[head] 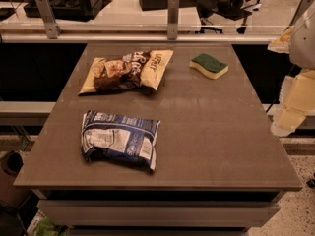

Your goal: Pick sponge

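Observation:
The sponge [209, 65] lies flat on the far right part of the grey table [211, 132]. It has a dark green top over pale yellow foam and wavy edges. Nothing touches it. My gripper [289, 113] shows as pale yellow and white parts at the right edge of the view. It hangs beside the table's right side, off the tabletop. It is to the right of the sponge and nearer to the camera, well apart from it. It holds nothing that I can see.
A brown and yellow snack bag [127, 71] lies at the far left. A blue and white snack bag [120, 139] lies at the near left. A rail with metal posts [173, 16] runs behind the table.

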You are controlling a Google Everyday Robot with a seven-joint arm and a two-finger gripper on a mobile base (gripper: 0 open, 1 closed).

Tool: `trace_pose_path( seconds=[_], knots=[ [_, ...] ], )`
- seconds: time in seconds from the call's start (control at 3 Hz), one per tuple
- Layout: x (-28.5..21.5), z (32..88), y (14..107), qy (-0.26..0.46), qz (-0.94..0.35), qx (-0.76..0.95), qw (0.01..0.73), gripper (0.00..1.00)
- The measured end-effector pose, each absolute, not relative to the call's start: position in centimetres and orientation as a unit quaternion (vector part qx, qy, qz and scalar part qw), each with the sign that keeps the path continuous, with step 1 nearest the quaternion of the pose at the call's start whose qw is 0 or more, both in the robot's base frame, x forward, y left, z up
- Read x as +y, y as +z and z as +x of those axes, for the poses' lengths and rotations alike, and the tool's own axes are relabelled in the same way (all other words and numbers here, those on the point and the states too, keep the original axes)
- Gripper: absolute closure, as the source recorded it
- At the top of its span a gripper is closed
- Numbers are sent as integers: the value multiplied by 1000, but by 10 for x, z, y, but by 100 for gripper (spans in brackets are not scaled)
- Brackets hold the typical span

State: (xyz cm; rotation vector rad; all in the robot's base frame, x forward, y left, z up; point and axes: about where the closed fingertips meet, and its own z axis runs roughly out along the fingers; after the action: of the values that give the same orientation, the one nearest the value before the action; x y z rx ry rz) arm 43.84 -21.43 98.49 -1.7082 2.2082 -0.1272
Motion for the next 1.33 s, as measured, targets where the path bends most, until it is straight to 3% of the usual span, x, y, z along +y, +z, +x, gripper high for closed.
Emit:
trace_pose_path(
  seconds=[0.67, 1.33],
  knots=[
    [-215, 449, 986, -45, -594, 781, 187, 0],
    [-232, 506, 977, -49, -524, 820, 225, 0]
  ],
)
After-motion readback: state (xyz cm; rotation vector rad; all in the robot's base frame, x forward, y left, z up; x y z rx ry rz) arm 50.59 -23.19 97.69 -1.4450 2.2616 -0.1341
